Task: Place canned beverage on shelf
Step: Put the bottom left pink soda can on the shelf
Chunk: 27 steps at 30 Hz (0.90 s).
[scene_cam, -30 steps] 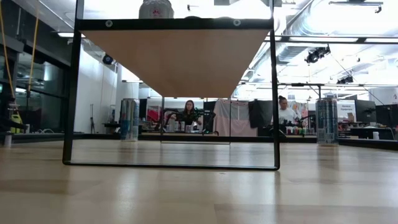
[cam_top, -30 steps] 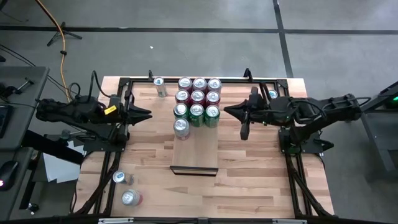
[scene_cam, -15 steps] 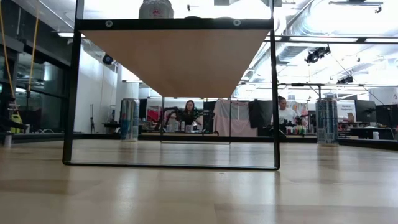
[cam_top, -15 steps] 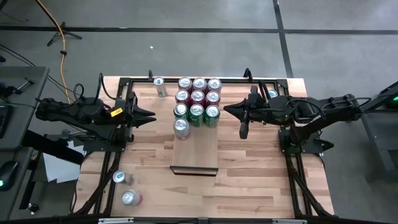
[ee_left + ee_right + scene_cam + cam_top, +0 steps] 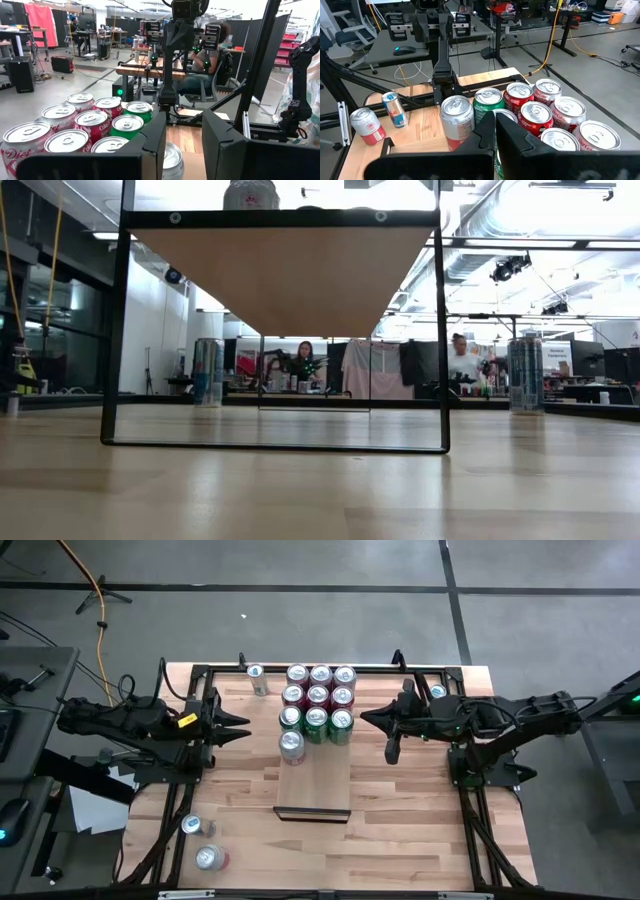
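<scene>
Two loose cans (image 5: 201,842) lay at the table's near left corner. The left gripper (image 5: 240,726) hung beside the shelf (image 5: 315,780), fingers (image 5: 156,142) slightly parted and holding nothing. A silver can (image 5: 291,745) stood on the shelf — just before a packed block of cans (image 5: 318,700). The right gripper (image 5: 368,720) hovered pinched shut, empty. A clean job meant fetching another can, then setting it upright clear of the silver one.

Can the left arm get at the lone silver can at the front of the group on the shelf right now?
Probably yes. The left claw sits empty just left of the silver can, with bare shelf around it. The green cans behind it crowd only its far side.
</scene>
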Motion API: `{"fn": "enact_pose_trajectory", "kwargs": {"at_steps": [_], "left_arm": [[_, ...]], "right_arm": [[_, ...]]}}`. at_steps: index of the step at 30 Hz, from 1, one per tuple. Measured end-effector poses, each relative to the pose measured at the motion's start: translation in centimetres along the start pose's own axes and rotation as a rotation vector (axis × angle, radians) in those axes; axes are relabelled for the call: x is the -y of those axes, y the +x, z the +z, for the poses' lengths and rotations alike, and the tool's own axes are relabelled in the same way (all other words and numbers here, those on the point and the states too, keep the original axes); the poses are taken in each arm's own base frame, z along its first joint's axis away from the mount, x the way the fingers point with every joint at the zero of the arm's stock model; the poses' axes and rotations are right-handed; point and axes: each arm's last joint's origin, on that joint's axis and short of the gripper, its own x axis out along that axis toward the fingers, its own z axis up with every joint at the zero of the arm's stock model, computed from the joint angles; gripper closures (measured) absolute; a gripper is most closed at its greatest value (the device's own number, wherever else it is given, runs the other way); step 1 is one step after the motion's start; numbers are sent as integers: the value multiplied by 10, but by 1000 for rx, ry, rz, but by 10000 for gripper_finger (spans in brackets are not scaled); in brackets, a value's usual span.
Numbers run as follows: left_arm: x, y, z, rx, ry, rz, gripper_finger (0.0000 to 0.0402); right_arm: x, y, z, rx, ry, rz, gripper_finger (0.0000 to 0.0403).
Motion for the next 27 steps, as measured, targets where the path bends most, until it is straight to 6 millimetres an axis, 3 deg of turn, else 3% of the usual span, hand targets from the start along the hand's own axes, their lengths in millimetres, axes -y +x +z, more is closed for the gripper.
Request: {"fn": "enact_pose_trajectory", "kwargs": {"at_steps": [10, 18, 27], "left_arm": [[0, 0, 0, 0, 0, 0, 345], [0, 0, -1, -7, 3, 1, 398], [0, 0, -1, -7, 3, 1, 398]], "right_arm": [[0, 0, 0, -3, -6, -1, 403], [0, 0, 0, -3, -6, -1, 403], [0, 0, 0, -3, -2, -1, 403]]}}
